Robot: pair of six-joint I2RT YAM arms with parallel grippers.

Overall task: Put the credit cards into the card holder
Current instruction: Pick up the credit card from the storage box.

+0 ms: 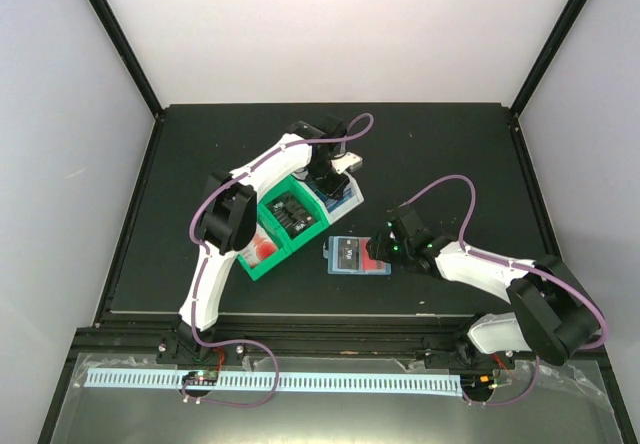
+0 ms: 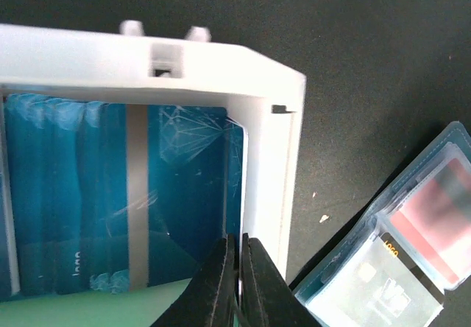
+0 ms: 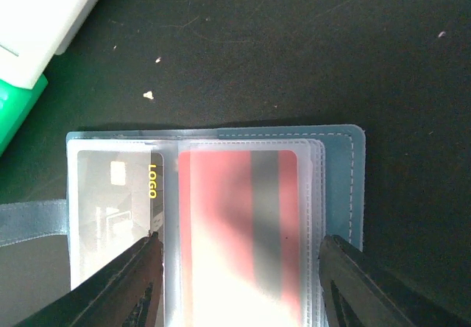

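Note:
Blue credit cards (image 2: 176, 187) stand stacked in a white bin (image 2: 268, 157). My left gripper (image 2: 239, 257) reaches into that bin (image 1: 348, 199), its jaws shut on the thin edge of the rightmost blue card by the bin's wall. The teal card holder (image 3: 342, 172) lies open on the table (image 1: 355, 257), with a red-and-white card (image 3: 235, 216) and a black card (image 3: 110, 194) inside its clear sleeves. My right gripper (image 3: 239, 268) is open low over the holder. Its fingers (image 3: 140, 275) stand either side of the sleeve with the red-and-white card.
A green bin (image 1: 283, 257) next to the white one holds black cards (image 1: 295, 214) and red cards (image 1: 262, 249). The card holder (image 2: 390, 261) lies just in front of the white bin. The holder's strap (image 3: 29, 220) sticks out to its left.

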